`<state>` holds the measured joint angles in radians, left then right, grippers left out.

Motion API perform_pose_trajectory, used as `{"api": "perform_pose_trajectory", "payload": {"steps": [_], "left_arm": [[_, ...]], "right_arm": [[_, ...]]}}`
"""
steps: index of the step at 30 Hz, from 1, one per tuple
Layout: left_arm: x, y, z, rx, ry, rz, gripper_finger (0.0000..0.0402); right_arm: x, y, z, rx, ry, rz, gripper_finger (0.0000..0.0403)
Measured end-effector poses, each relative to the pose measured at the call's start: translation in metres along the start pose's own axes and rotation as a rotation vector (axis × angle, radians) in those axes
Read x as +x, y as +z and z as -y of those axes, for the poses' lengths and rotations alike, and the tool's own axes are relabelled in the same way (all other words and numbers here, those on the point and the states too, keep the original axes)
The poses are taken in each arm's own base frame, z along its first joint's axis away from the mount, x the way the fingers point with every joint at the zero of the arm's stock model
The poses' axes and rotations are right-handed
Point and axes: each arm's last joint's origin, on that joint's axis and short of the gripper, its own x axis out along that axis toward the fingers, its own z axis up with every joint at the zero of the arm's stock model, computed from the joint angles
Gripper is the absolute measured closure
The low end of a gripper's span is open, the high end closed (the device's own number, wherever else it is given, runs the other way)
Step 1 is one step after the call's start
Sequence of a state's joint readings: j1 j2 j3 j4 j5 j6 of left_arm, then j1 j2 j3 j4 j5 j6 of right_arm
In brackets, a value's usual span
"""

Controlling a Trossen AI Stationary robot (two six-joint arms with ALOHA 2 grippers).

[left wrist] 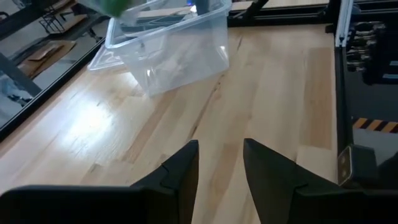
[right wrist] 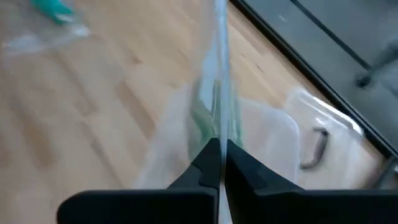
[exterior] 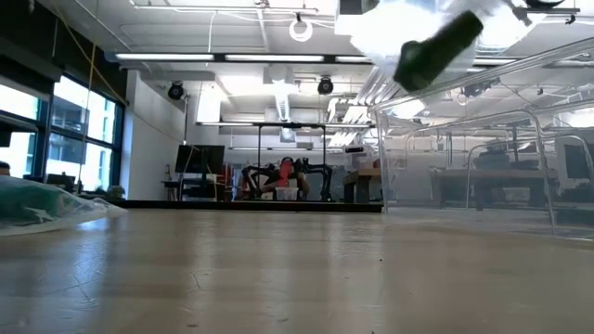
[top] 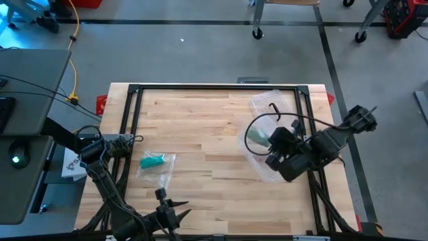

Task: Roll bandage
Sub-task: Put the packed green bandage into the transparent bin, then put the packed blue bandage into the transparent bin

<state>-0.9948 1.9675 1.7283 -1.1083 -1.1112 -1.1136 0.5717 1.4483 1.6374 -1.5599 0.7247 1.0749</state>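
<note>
Clear plastic — a bin sits on the right half of the wooden bench, and the right pincer has its two dark fingers pressed together on a thin bag held above the bin, with something green showing through the plastic. A teal bandage in a clear wrapper lies on the bench's left half, well apart from the bin. The left pincer hangs at the bench's near edge, its fingers apart and gripping nothing — it faces the bin across bare wood.
</note>
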Motion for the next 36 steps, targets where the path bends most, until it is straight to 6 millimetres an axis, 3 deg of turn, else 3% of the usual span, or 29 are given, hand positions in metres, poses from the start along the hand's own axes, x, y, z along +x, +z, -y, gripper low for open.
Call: {"api": "perform_pose_trajectory", "payload": {"steps": [5, 11, 22, 27, 30, 36], "left_arm": [[0.0, 0.0, 0.001, -0.002, -0.005, 0.001, 0.028], [0.0, 0.0, 0.001, -0.008, -0.004, 0.002, 0.028], [0.002, 0.001, 0.0, -0.012, 0.001, 0.002, 0.028], [0.002, 0.001, 0.0, -0.013, 0.001, 0.001, 0.028], [0.002, 0.001, 0.0, -0.013, 0.001, 0.001, 0.028], [0.002, 0.001, 0.001, -0.049, -0.012, -0.023, 0.028]], "right_arm": [[0.023, -0.005, 0.0, -0.094, -0.089, -0.049, 0.0403], [0.058, -0.014, 0.002, -0.506, -0.075, -0.295, 0.0403], [0.097, -0.025, -0.005, -1.051, -0.059, -0.479, 0.0403], [0.111, -0.028, -0.014, -1.219, -0.11, -0.505, 0.04], [0.123, -0.029, -0.019, -1.275, -0.135, -0.537, 0.0373], [0.133, -0.027, -0.022, -1.257, -0.266, -0.499, 0.0264]]}}
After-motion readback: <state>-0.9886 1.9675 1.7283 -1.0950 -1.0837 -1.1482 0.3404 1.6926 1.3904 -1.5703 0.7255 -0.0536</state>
